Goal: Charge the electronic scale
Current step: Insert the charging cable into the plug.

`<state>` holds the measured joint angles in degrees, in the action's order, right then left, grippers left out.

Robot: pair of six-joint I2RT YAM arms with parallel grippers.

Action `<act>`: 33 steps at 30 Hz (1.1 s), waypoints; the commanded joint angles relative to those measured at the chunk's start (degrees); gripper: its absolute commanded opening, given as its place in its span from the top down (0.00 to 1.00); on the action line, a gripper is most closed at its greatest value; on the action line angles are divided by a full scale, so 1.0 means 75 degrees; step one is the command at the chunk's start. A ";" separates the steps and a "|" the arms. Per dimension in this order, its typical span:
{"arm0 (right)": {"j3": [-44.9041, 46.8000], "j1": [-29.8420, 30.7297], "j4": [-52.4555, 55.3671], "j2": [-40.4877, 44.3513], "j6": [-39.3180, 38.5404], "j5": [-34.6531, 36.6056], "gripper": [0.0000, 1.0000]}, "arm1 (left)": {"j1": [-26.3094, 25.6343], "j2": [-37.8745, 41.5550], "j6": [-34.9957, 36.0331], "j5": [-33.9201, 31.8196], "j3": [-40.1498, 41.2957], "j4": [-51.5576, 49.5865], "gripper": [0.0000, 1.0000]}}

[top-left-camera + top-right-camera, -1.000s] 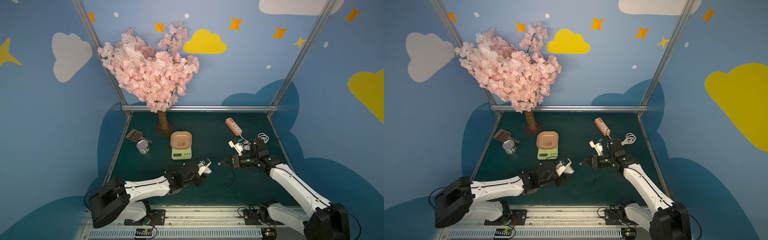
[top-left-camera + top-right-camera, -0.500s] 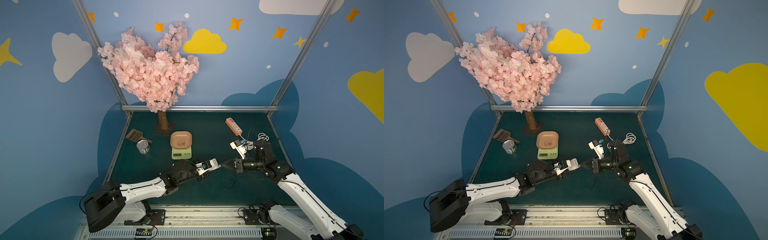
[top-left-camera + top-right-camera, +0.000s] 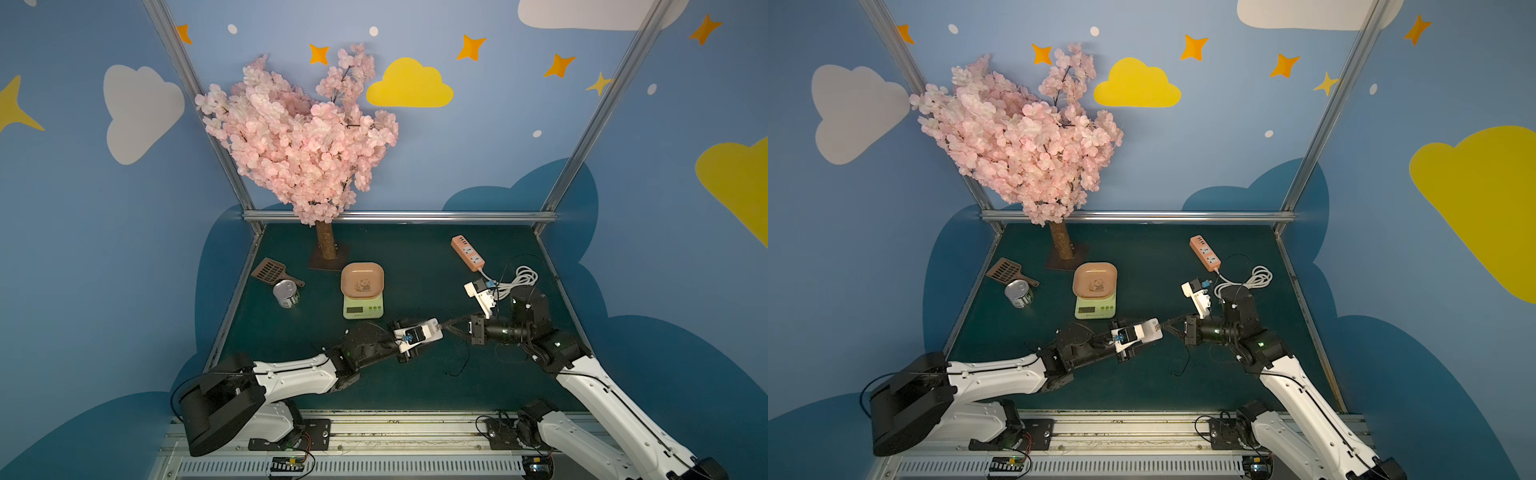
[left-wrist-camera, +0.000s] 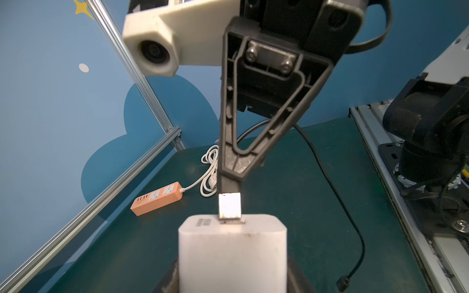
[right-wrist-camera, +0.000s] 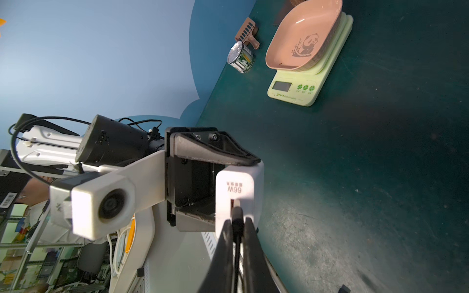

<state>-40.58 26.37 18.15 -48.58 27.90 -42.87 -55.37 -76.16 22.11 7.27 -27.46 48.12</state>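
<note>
Pale green plastic, with a peach-pink panda tray [image 3: 362,280] perched on top: the electronic scale [image 3: 362,308] sits about the middle of the table [image 3: 415,249], a little toward the back edge, just in front of the blossom tree's base [image 3: 336,260], and neither arm touches it. Nearer the front edge the two arms meet tip to tip. The left gripper [image 3: 422,333] is clamped around a white charger block [image 4: 232,253], while the right gripper [image 5: 237,223] is pinched tight on the USB plug [image 4: 229,209] of a black cable [image 4: 330,182], the plug seated at the block's port; how deep it sits I cannot tell. The cable's free end [image 4: 342,282] lies loose on the table. The orange power strip [image 3: 468,252] waits near the back right corner.

To my eye the scale will be light and rigid, with smooth sides that could slip, and it may skid when a plug is pushed in. The tray looks merely set on top, so I would brace the green body low on its flanks, never the tray. Its charging port is not visible from here
</note>
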 commanded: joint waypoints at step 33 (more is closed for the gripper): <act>-0.0109 0.0266 -0.0675 -0.0404 0.0684 0.0284 1.00 | -0.0070 0.0044 0.0472 -0.0855 -0.0320 -0.0239 0.75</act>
<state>-39.86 27.88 14.39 -51.35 32.38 -41.34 -55.66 -76.49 25.34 0.03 -28.42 45.47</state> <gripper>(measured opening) 0.081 0.507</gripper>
